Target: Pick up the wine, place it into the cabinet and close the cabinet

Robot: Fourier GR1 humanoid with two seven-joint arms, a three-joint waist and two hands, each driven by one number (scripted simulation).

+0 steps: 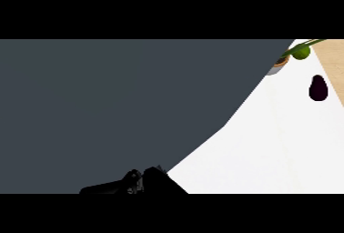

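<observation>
dark grey panel (121, 113), probably the cabinet door seen close up, covering most of the head view and hiding whatever sits behind it. white worktop (282, 150) showing only on the right. black robot hand (138, 182) low at the view's bottom edge, against the panel's lower border; too dark and partly cut off to tell which side it belongs to, or whether fingers spread or curled. cannot tell either way.

wine bottle nowhere in sight: maybe already inside, maybe behind the panel, cannot say. near the worktop's far right corner, a dark purple aubergine (318, 88) and a potted plant (293, 57), well apart from the hand.

risks, as a guess: pushing blind, swinging the door against a bottle left poking out, or fingers sliding off the panel edge so the door stays ajar.
</observation>
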